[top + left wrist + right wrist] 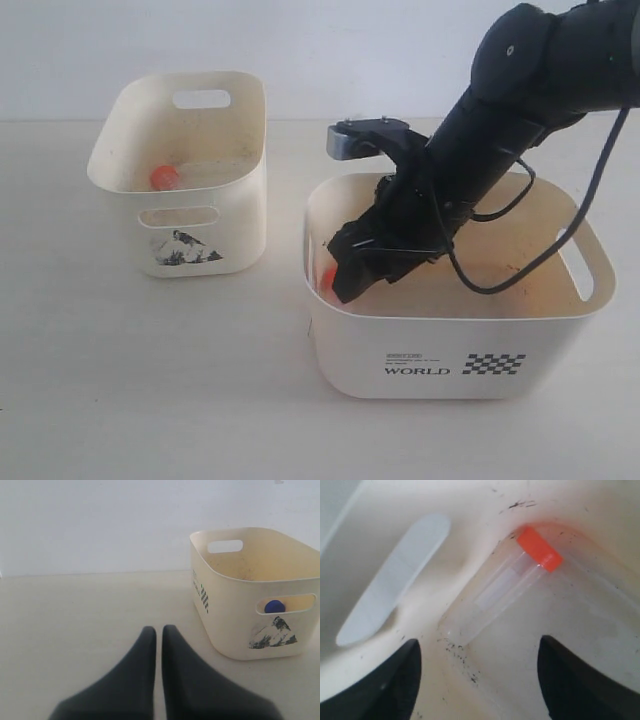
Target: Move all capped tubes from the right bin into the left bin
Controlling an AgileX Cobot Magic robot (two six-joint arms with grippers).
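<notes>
The right bin (pixel 350 345), printed "WORLD", holds my right gripper (pixel 345 283), which reaches down into its left end. In the right wrist view this gripper (pixel 479 652) is open, its fingers (pixel 395 680) spread wide just short of a clear tube (pixel 502 592) with an orange-red cap. The tube lies flat in the corner of the bin floor, untouched. An orange-red cap (pixel 163 177) shows inside the left bin (pixel 245 220). A blue cap (pixel 274 606) shows through that bin's (pixel 230 610) front slot. My left gripper (pixel 159 630) is shut and empty, well above the table beside the left bin.
The right bin's wall (pixel 470 520) and its handle cutout (pixel 395 585) stand close around the right fingers. A black cable (pixel 500 285) loops from the right arm down into that bin. Bare table lies between the two bins.
</notes>
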